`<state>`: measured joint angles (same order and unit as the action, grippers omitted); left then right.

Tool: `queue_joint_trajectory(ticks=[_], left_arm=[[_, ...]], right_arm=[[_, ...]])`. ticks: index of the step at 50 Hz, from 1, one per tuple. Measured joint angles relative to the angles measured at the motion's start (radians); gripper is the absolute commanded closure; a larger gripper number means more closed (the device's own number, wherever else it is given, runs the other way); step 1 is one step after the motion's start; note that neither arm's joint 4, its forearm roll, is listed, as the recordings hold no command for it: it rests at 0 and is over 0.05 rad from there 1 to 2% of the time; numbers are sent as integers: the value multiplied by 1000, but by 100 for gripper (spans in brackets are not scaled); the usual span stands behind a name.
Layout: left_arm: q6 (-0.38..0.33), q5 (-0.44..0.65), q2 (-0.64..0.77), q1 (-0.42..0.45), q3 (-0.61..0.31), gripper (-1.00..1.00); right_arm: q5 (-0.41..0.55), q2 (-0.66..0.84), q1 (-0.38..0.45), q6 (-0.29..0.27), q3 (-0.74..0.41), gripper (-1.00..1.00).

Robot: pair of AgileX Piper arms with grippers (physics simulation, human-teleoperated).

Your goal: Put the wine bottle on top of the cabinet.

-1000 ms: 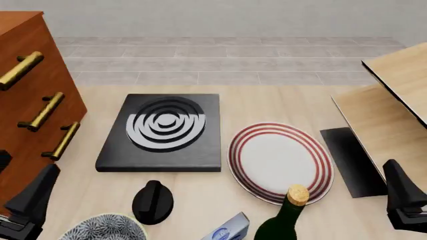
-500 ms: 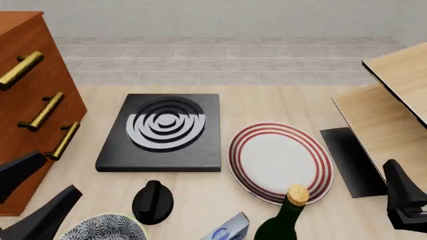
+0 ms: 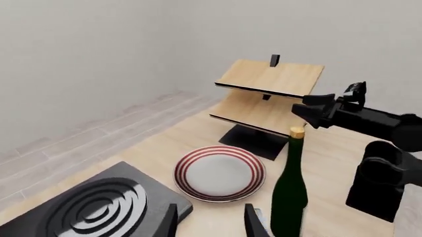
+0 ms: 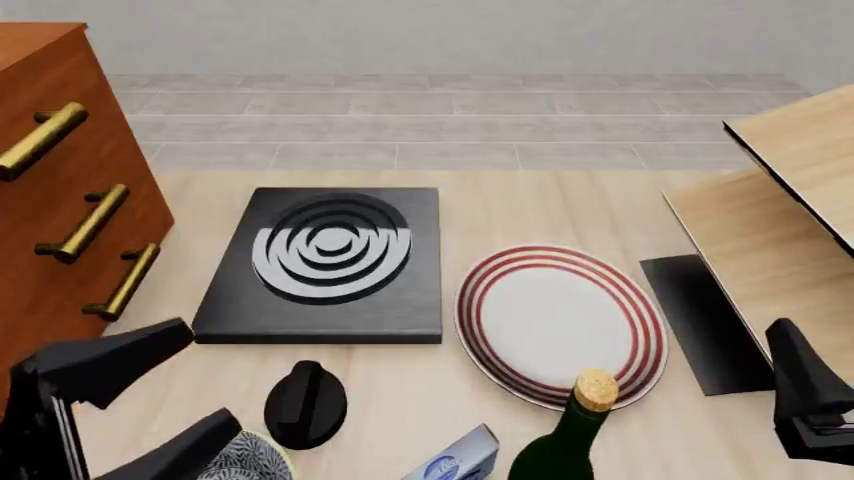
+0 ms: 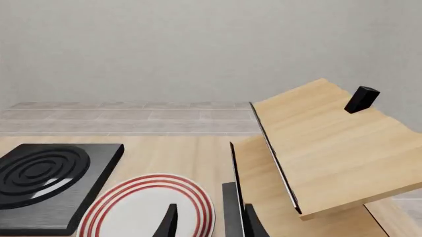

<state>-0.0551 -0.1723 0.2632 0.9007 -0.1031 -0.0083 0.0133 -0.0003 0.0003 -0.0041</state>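
Note:
The wine bottle, dark green with a tan cork, stands upright at the table's near edge, just in front of the striped plate; only its neck and shoulders show in the front view. In the left wrist view the bottle stands just off to one side of my open left gripper. In the front view the left gripper is low at the near left, its fingers spread wide and pointing right, holding nothing. The reddish-brown cabinet rises at the left edge. My right gripper is open and empty at the near right.
A black hotplate lies mid-table with a red-ringed plate to its right. A black knob-shaped object, a patterned bowl and a blue-and-white carton sit along the near edge. A pale wood shelf unit fills the right side.
My left gripper has swung from pointing up beside the cabinet to pointing right over the bowl, toward the bottle. The right arm and the bottle have not moved.

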Motion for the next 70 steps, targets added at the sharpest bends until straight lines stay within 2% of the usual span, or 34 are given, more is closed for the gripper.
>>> queue_joint_trajectory(ticks=[16,31,50,70], left_arm=[[17,-302,314,142,-6,-100],[38,-530,574,237,-25,-100],[63,-710,821,339,-75,-100],[52,-857,1053,360,-104,-100]], right_arm=[[0,0,0,0,0,-100],[0,0,0,0,0,-100],[0,0,0,0,0,-100],[0,0,0,0,0,-100]])
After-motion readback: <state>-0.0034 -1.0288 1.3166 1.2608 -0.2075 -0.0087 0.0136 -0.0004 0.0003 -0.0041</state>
